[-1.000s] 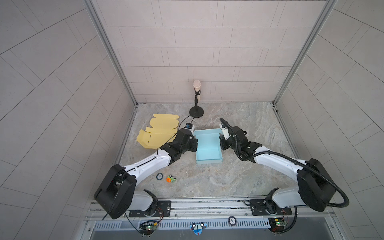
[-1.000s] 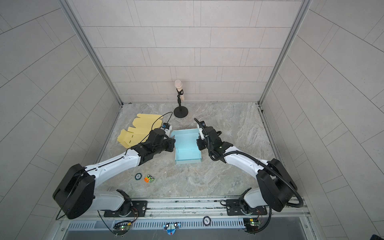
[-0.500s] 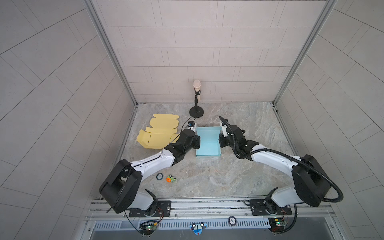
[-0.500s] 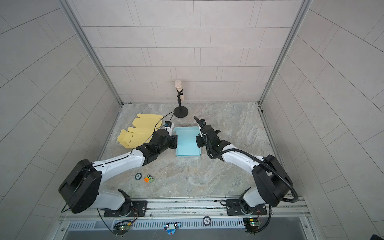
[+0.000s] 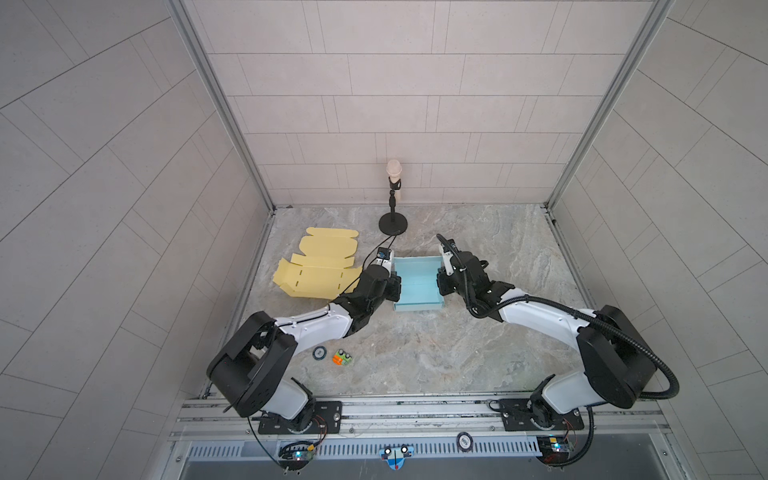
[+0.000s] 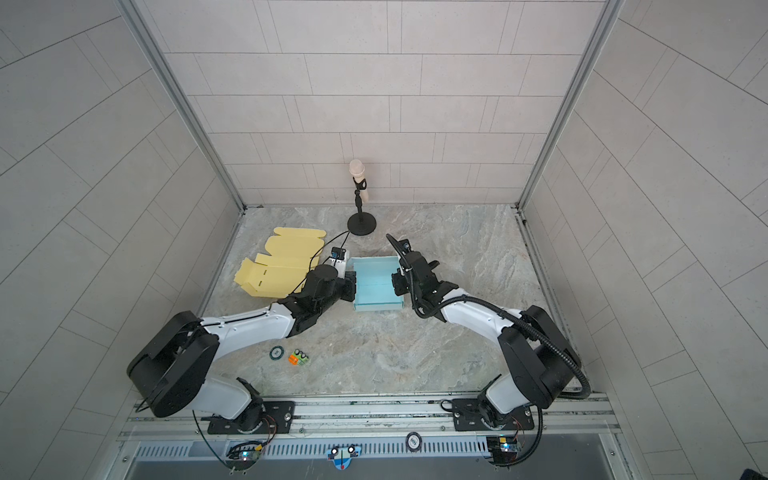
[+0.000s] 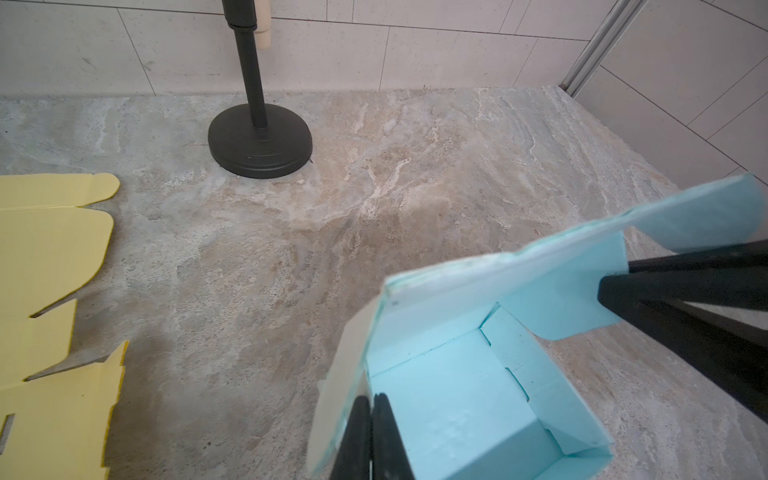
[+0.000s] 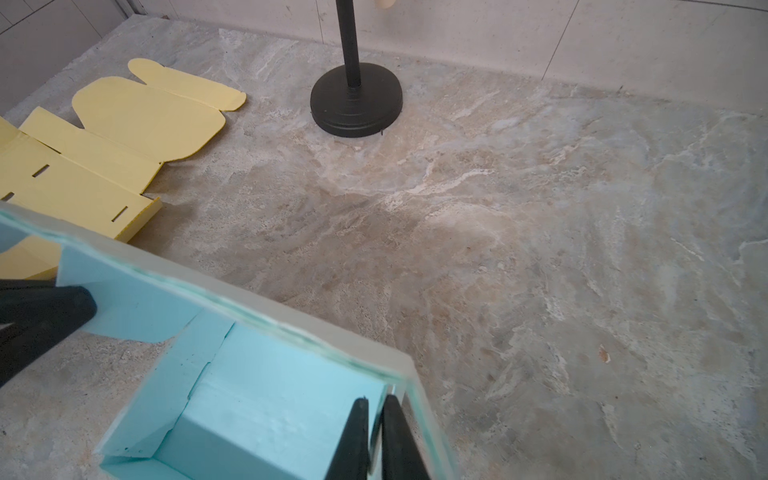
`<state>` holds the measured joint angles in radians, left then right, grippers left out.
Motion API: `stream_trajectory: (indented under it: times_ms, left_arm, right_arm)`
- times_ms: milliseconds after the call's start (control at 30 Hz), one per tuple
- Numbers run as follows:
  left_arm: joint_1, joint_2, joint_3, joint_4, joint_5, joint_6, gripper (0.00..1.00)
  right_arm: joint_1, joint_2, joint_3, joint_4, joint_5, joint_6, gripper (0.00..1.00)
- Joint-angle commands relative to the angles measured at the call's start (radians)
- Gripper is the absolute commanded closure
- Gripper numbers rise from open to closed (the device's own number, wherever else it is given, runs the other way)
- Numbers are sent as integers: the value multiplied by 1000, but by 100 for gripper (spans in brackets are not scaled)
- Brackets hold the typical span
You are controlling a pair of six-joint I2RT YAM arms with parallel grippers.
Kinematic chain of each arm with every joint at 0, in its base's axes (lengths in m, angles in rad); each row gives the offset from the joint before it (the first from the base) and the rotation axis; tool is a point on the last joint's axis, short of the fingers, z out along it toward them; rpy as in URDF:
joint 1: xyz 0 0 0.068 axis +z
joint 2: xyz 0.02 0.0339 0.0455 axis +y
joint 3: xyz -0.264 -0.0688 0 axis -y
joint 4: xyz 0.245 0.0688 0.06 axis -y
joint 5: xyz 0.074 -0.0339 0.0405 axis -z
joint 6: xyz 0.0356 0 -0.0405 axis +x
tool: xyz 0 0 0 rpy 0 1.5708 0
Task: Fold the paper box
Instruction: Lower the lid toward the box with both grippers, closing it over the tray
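The light blue paper box (image 5: 417,282) (image 6: 376,284) sits open-topped mid-table in both top views, its walls standing. My left gripper (image 5: 395,286) (image 7: 371,399) is shut on the box's left wall, fingers pressed together at its inner face. On the opposite side my right gripper (image 5: 439,284) (image 8: 375,401) is shut on the right wall, whose paper edge shows between its fingers. A loose blue flap at the far wall hangs near each opposing arm's fingers (image 7: 665,299) (image 8: 41,307). The box interior (image 7: 449,395) (image 8: 270,415) holds nothing.
A flat yellow cardboard cut-out (image 5: 320,270) (image 8: 124,137) lies left of the box. A black microphone stand (image 5: 392,224) (image 7: 259,141) rises behind it near the back wall. A small round disc (image 5: 319,353) and an orange-green piece (image 5: 342,357) lie front left.
Both grippers shifted a little toward the back wall with the box. The box's outline now looks shorter front to back than a second ago.
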<state>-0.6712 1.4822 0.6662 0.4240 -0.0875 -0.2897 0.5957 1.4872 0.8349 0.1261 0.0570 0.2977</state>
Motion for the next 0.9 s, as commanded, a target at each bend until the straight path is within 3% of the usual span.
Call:
stream_trajectory:
  times_ms: [0,867]
  left_arm:
    - [-41,24,-23,59,55,28,100]
    - [-130,41,-146,111,-76,69,100]
  right_arm:
    - [27,-28,-22,25,-66,18,88]
    - [53,-66,-115,24,-52,41,85]
